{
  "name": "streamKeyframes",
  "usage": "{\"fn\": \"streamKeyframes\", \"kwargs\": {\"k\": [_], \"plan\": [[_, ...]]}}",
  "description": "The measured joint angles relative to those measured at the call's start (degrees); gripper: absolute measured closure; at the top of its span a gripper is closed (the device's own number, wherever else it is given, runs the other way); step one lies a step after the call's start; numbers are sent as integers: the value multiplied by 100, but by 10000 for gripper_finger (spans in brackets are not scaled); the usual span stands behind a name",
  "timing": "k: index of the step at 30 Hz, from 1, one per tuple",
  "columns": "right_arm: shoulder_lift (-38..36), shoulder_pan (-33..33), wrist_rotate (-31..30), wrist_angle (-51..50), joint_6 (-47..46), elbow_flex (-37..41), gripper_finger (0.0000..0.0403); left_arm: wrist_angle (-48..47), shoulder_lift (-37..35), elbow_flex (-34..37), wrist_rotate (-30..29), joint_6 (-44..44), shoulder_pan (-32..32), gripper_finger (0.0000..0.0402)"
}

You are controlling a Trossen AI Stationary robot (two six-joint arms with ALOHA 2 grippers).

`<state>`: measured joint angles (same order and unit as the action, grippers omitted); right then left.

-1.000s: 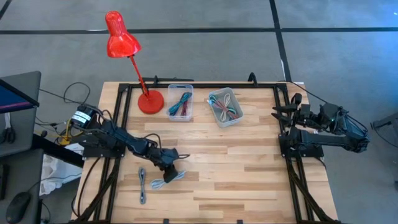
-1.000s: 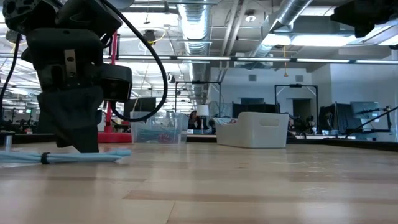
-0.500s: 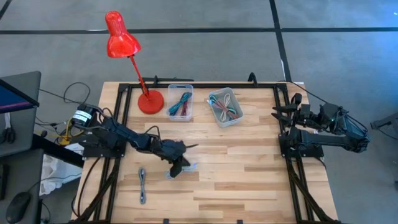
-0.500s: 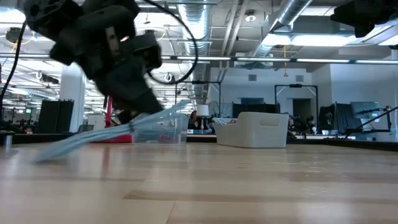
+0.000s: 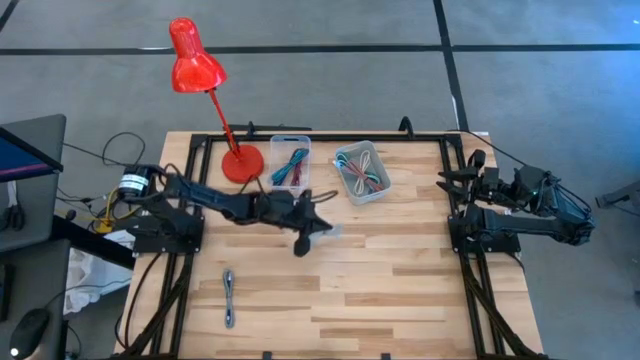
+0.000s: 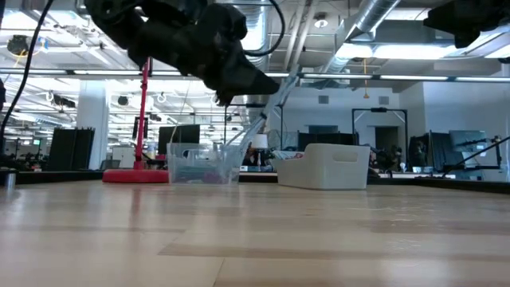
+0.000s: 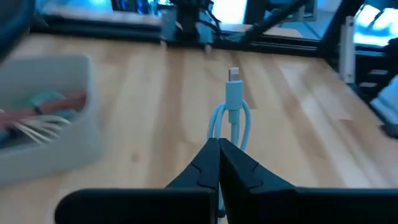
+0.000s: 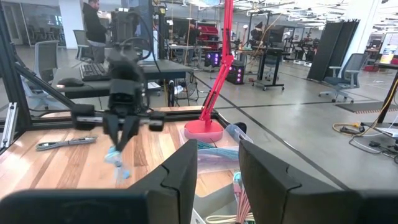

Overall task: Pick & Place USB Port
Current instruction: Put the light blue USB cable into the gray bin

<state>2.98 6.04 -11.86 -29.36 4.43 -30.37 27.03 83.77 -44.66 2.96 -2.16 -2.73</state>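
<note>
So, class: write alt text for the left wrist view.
The left gripper is shut on a light blue cable, its plug pointing away over a wooden table. A grey bin of cables sits to one side.

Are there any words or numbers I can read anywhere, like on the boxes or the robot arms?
None can be read.
The clear bin, grey bin and red lamp show no labels.
The light blue cable in the left pincer carries no print.
Screens in the room behind the table are too small and blurred to read.
</note>
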Motion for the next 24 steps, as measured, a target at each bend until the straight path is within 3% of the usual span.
{"fn": "streamKeyframes", "kwargs": {"k": [8, 16, 24], "plan": [[290, 0, 187, 181, -300, 47, 291, 160, -141, -147, 28, 673, 395, 401], [1524, -3, 803, 2275, -297, 859, 291, 850, -472, -147, 459, 944, 494, 401], [2680, -2, 1045, 3996, -282, 914, 272, 1034, -529, -147, 449, 1179, 616, 401]]}}
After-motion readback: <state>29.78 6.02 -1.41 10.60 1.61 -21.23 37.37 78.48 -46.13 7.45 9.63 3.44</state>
